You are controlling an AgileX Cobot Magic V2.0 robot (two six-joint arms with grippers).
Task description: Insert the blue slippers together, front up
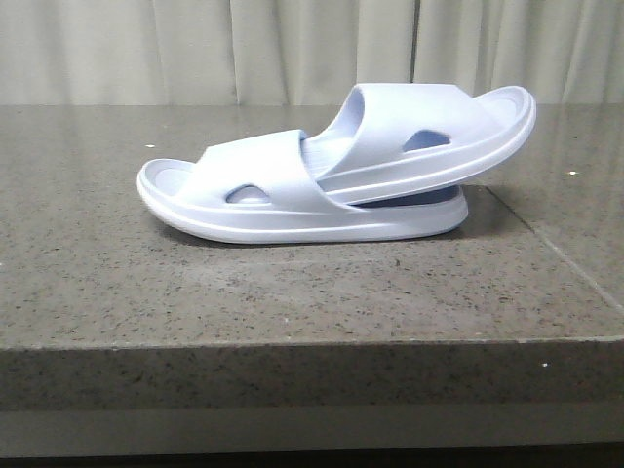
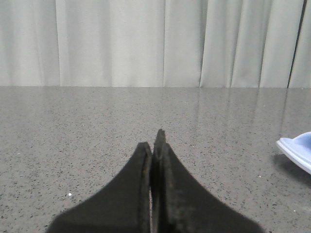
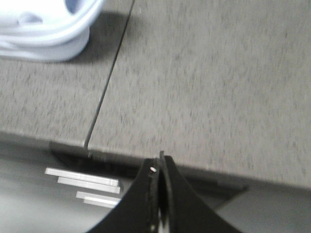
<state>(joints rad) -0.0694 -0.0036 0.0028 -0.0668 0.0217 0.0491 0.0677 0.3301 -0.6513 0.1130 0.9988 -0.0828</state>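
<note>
Two pale lavender-blue slippers sit on the grey stone table [image 1: 292, 283]. The lower slipper [image 1: 244, 200] lies flat, toe to the left. The upper slipper [image 1: 429, 132] has its heel pushed under the lower one's strap and its toe tilted up to the right. Neither gripper shows in the front view. My left gripper [image 2: 154, 141] is shut and empty over bare table, with a slipper edge [image 2: 299, 150] off to one side. My right gripper [image 3: 159, 162] is shut and empty by the table's front edge, away from the slippers [image 3: 43, 29].
A seam [image 1: 561, 253] between two stone slabs runs right of the slippers; it also shows in the right wrist view [image 3: 109, 77]. The table's front edge [image 1: 312, 341] drops off near me. Pale curtains [image 1: 244, 49] hang behind the table.
</note>
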